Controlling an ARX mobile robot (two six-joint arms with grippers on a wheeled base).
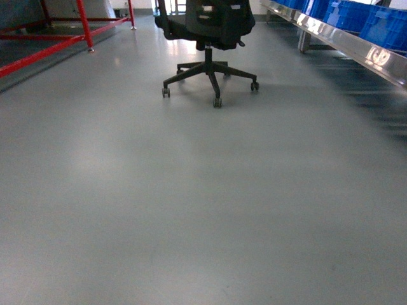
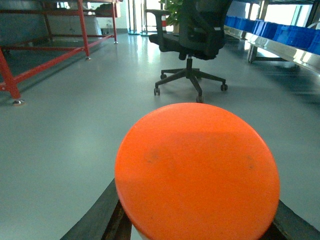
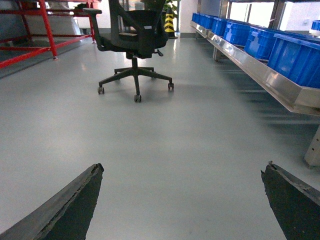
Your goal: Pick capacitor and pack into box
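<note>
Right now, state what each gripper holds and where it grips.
Left gripper holds the orange capacitor by its lower sides. Right gripper is open, holding nothing.

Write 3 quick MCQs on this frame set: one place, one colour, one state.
1. Where is the capacitor?
A. On the floor by the chair
B. Between the left claw's fingers
C. In a blue bin

2. What colour are the bins on the steel shelf?
A. Blue
B. Green
C. Yellow

3. What state is the right claw in?
A. Shut on the capacitor
C. Shut and empty
B. Open and empty

Answers:
1 B: the left wrist view shows the orange piece filling the gap between the dark fingers.
2 A: the right wrist view shows a row of blue bins.
3 B: its fingers stand wide apart over bare floor.
</note>
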